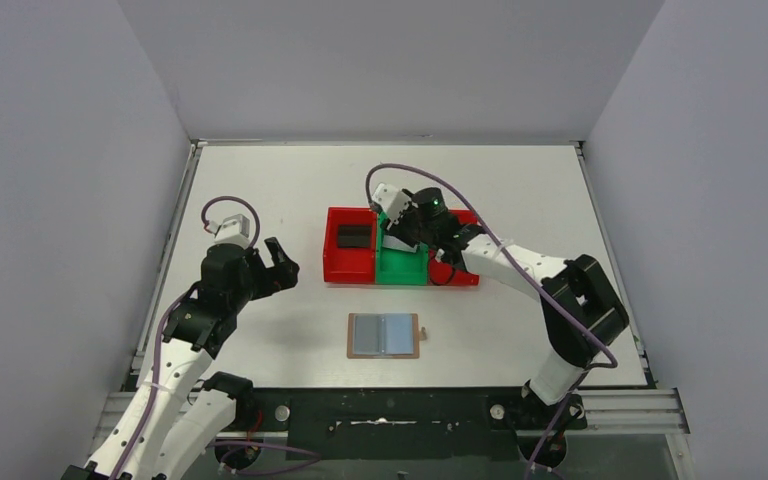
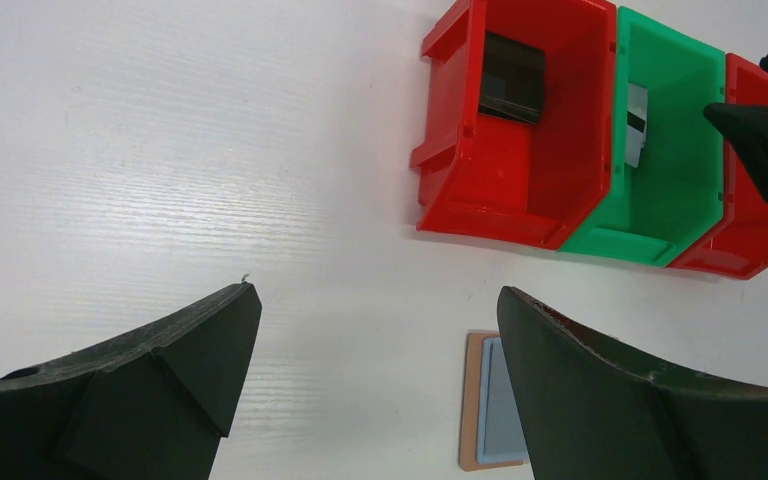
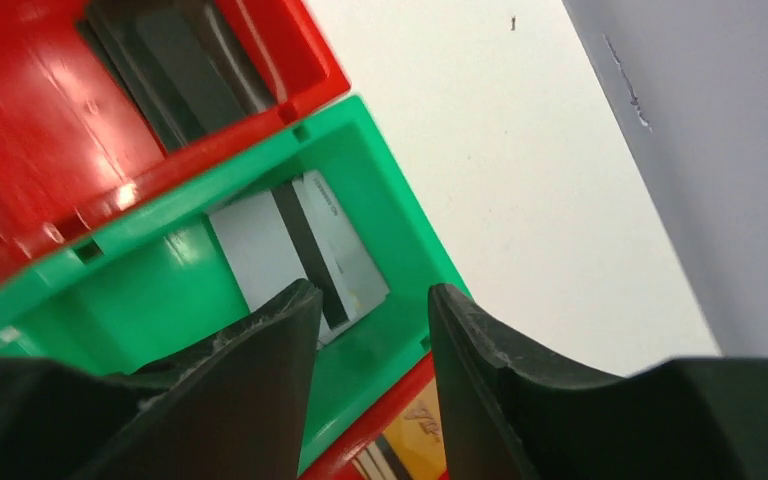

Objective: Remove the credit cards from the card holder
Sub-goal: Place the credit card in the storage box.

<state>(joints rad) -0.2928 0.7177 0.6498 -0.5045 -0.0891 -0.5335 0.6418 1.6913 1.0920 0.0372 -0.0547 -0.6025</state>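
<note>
The card holder (image 1: pixel 384 335) lies open and flat on the table, tan with a grey-blue lining; its edge shows in the left wrist view (image 2: pixel 478 400). I cannot tell whether a card is in it. A black card (image 1: pixel 354 237) lies in the left red bin (image 1: pixel 335 262). A silver-grey card (image 3: pixel 290 250) leans in the green bin (image 1: pixel 403 270). A gold-tan card (image 3: pixel 420 440) lies in the right red bin (image 1: pixel 465 277). My right gripper (image 3: pixel 372 295) is open and empty over the green bin, just above the silver card. My left gripper (image 1: pixel 285 262) is open and empty, left of the bins.
The three bins stand side by side mid-table, red, green, red. In the left wrist view they sit at the upper right, with the red bin (image 2: pixel 520 190) and the green bin (image 2: pixel 670 200) nearest. White walls enclose the table on the left, back and right.
</note>
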